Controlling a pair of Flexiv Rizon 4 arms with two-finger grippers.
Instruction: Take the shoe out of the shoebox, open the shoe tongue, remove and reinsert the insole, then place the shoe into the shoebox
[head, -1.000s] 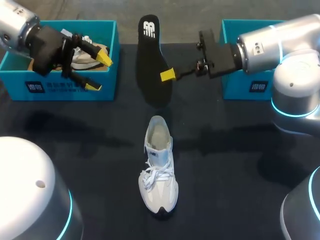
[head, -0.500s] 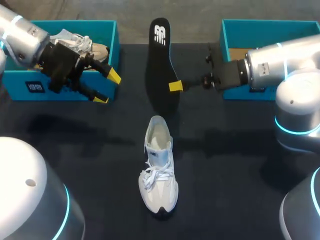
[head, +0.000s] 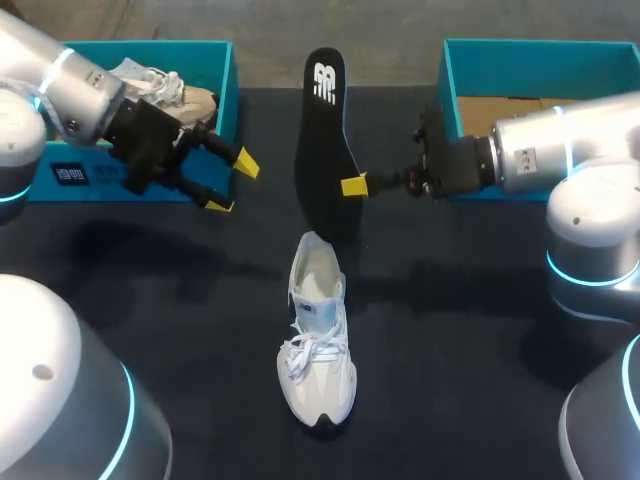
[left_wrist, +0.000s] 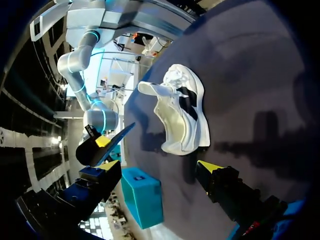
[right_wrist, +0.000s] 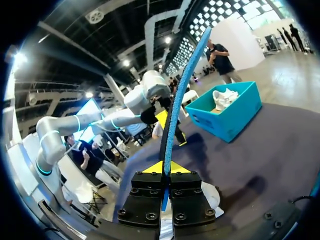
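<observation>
The white shoe (head: 318, 340) is already out of its box and lies on the dark tabletop (head: 180, 330) in the middle, toe toward the robot and heel toward the far side. Its mouth gapes and, in the left wrist view, the tongue looks pulled up and away from the opening, so I judge the first two steps done. The insole (head: 327, 140) is out as well: the right pincer (head: 354, 186) has it clamped by one long edge, fingers closed flat on the thin foam, and holds it clear of the tabletop just beyond the shoe's heel, its lower end close to the opening and its printed end pointing away. The left pincer (head: 232, 183) is spread wide and holds nothing; it hangs over the tabletop just in front of the left shoebox (head: 150, 47), well apart from the shoe. That box has another shoe (head: 175, 95) in it, while the right shoebox (head: 540, 48) shows only its brown floor. By my reckoning the task is near its midpoint — removal is complete, and the insole has yet to go back in. After that the shoe must be lifted into a box. The refit looks the fiddlier half, since the shoe sits loose with nothing bracing it.
</observation>
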